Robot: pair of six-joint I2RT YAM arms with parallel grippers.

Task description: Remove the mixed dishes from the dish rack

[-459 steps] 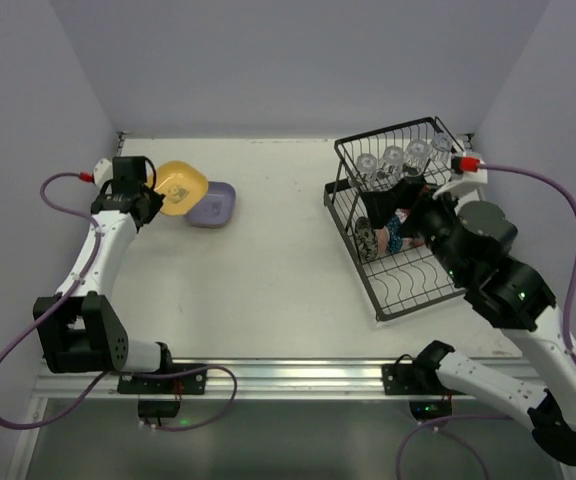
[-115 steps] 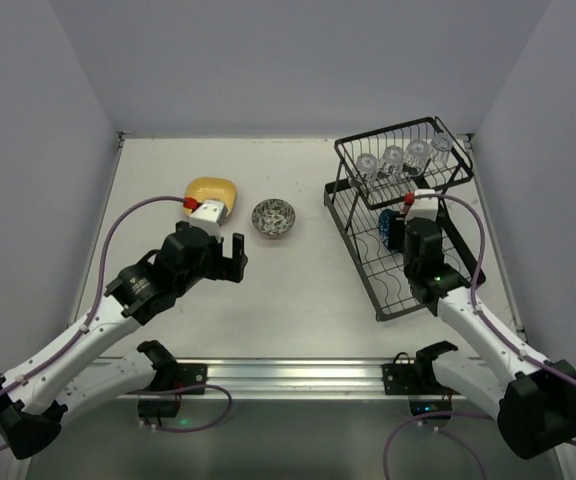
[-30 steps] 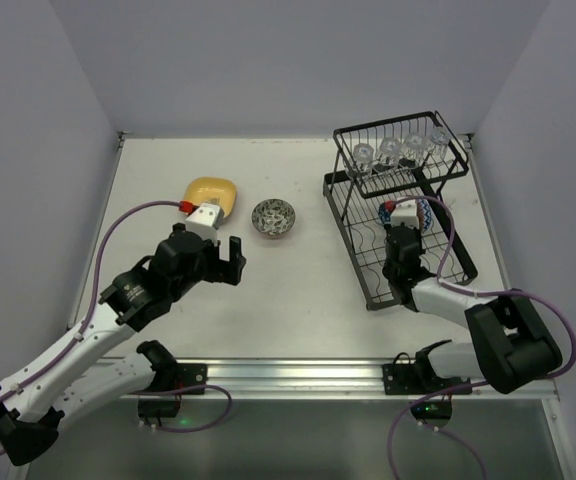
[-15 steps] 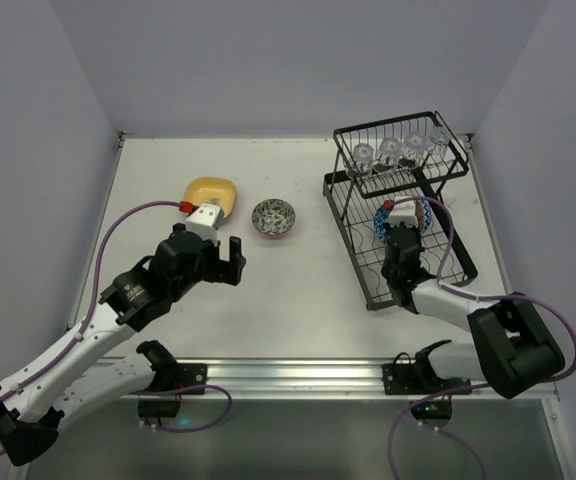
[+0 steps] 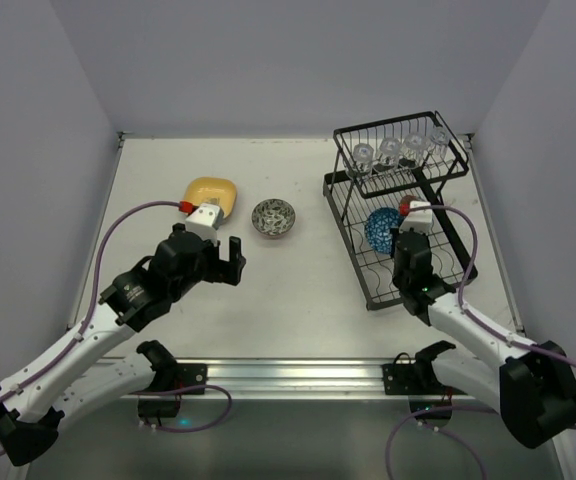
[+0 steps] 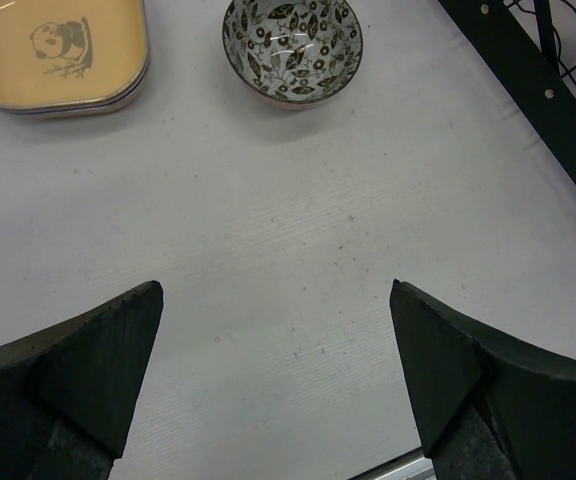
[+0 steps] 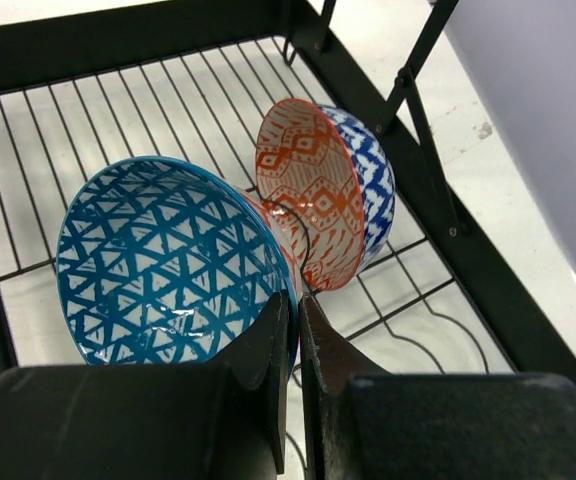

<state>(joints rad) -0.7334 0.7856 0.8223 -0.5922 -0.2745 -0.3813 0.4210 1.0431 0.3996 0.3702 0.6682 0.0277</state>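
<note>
The black wire dish rack (image 5: 446, 262) stands at the right, with clear glasses (image 5: 388, 152) on its upper shelf. My right gripper (image 7: 298, 305) is shut on the rim of a blue triangle-patterned bowl (image 7: 163, 265), held tilted over the lower tray; from above the bowl (image 5: 379, 228) sits just left of the gripper (image 5: 395, 236). An orange-and-blue bowl (image 7: 318, 190) leans on edge right behind it. My left gripper (image 6: 276, 300) hangs open over bare table, holding nothing. A grey leaf-patterned bowl (image 6: 291, 45) and a yellow plate (image 6: 58, 50) lie on the table ahead of it.
The rack's black frame (image 6: 538, 95) runs along the right of the left wrist view. Purple walls close in the table at the back and both sides. The yellow plate (image 5: 211, 192) and the grey bowl (image 5: 273, 217) sit at mid-left.
My right gripper has drawn the blue bowl left and toward the near side, tipping its inside upward, away from the orange bowl. The left arm has moved and opened its gripper.
</note>
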